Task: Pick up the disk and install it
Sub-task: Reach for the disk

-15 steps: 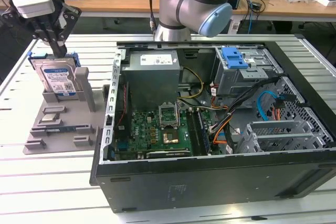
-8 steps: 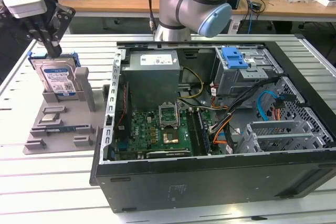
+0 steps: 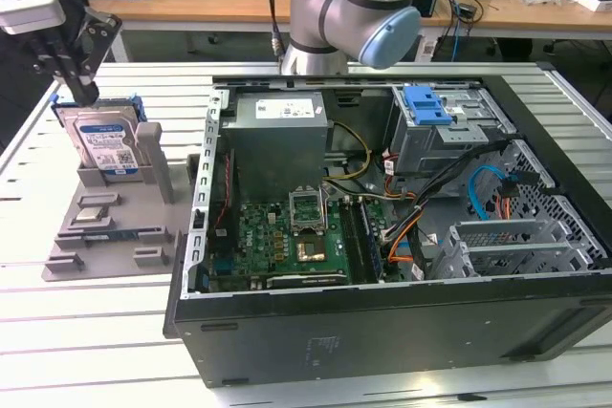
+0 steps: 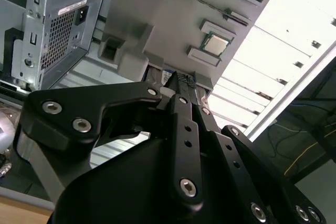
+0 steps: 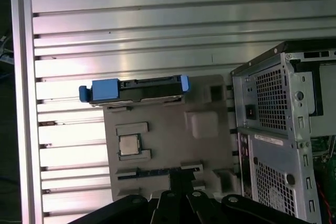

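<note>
The disk [image 3: 105,145] stands on edge in a slot of the grey holder [image 3: 124,236], near the desk [image 3: 86,341] edge at the exterior view's left. Its label faces the camera and blue rails run along its sides. The open case [image 3: 382,332] lies just beside the holder, across the desk's middle.

The end effector [image 3: 84,93] hangs above the disk's top edge, near the corner farther from the case. The exterior view does not settle whether it touches. In the first wrist view the disk's [image 5: 137,90] top edge shows bare from rail to rail, with nothing clamped round it. In both wrist views the black links run in to a single tip, so the end effector looks pressed together and holds nothing.

I judge the work to be at the pick-up step, in the approach. The disk is not taken and nothing of the install is done. Taking it would call for the end effector to spread past the disk's thin side and centre square over the top edge. It would then need to come down straight, clear of the holder's posts, so the disk can lift without jamming in its slot.
</note>
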`<state>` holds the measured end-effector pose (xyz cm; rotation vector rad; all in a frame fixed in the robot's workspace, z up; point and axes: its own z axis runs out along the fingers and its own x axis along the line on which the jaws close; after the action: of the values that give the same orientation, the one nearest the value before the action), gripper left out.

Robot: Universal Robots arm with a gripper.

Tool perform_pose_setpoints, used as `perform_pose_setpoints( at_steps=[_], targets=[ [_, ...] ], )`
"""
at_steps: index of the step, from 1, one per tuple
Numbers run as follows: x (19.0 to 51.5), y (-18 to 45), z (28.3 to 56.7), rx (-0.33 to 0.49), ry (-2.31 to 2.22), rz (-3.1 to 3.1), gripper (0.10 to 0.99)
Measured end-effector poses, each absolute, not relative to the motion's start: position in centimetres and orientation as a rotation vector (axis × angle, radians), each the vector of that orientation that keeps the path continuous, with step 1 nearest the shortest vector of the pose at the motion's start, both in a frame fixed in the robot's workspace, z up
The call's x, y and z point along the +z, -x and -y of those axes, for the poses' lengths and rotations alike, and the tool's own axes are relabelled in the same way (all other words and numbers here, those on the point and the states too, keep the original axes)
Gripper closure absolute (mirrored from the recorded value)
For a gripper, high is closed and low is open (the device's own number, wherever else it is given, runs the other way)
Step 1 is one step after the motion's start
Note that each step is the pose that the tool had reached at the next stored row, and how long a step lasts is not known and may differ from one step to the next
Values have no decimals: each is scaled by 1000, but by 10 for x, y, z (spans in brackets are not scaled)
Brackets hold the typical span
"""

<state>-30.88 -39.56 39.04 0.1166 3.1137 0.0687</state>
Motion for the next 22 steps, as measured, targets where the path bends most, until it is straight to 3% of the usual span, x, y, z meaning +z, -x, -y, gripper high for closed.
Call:
perform_pose_setpoints(
  at_steps=[22],
  targets=[
    [377,344,380,65,-116,-3114,980]
  ],
)
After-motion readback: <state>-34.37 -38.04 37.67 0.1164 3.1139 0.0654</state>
